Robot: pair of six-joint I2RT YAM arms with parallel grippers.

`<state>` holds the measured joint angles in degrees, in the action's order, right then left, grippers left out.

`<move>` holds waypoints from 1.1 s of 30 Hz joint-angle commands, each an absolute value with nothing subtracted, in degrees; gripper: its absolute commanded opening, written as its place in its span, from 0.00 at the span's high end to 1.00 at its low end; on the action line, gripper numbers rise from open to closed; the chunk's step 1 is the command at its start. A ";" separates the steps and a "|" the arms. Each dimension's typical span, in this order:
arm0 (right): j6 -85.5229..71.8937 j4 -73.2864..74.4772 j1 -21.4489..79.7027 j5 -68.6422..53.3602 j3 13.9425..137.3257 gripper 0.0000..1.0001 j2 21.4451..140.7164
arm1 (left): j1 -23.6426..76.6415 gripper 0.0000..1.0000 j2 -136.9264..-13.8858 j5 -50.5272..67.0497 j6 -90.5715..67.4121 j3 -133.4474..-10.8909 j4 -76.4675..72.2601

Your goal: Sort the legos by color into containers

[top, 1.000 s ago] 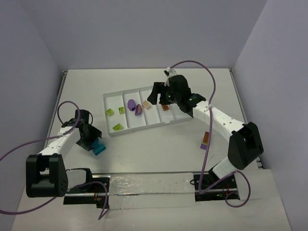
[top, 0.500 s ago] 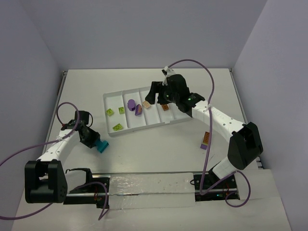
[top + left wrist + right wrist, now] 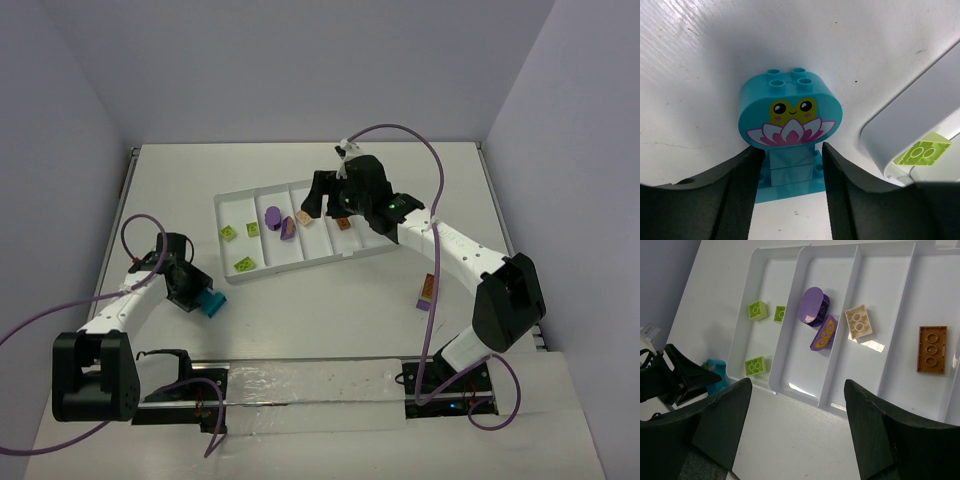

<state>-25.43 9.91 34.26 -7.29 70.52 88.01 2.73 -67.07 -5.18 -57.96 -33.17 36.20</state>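
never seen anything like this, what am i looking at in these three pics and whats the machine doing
These are two small robot arms bolted to a table, each ending in a two-finger pincer. The wide picture comes from a fixed camera above and behind them. The other two come from a camera on each wrist, so the dark shapes at the bottom are that arm's own fingers.

On the table is a white tray with long compartments. One holds lime green bricks, the next purple pieces, then a tan brick, then an orange-brown brick. A loose brick lies near the right arm.

The left pincer is closing on a teal piece with a frog face. The right pincer hangs open above the tray, holding nothing.
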 commanded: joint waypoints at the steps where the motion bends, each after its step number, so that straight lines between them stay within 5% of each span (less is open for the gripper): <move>1: -24.81 9.14 34.98 -6.42 73.36 0.18 88.13 | 3.29 0.47 -67.36 -4.61 -57.81 -32.98 33.75; 5: -24.79 9.23 35.07 -6.33 73.40 0.18 88.08 | 3.52 0.63 -67.32 -4.75 -57.64 -33.15 33.67; 10: -24.36 9.40 35.15 -6.33 73.40 0.18 87.99 | 3.52 0.99 -66.57 -4.31 -56.31 -35.14 36.07; 17: -21.91 8.43 35.43 -11.24 72.91 0.19 87.27 | 3.52 1.00 -57.52 -9.16 -54.61 -47.01 45.38; 22: -19.95 8.00 37.80 -14.87 75.24 0.18 86.31 | 3.52 1.00 -50.19 -3.62 -53.01 -53.29 39.47; 33: -20.61 2.54 41.98 -25.95 77.59 0.18 85.72 | 5.25 1.00 -53.81 7.24 -60.39 -54.84 26.90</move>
<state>-21.15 7.12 40.45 -20.68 74.72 87.55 4.11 -51.76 1.44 -57.07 -54.69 33.90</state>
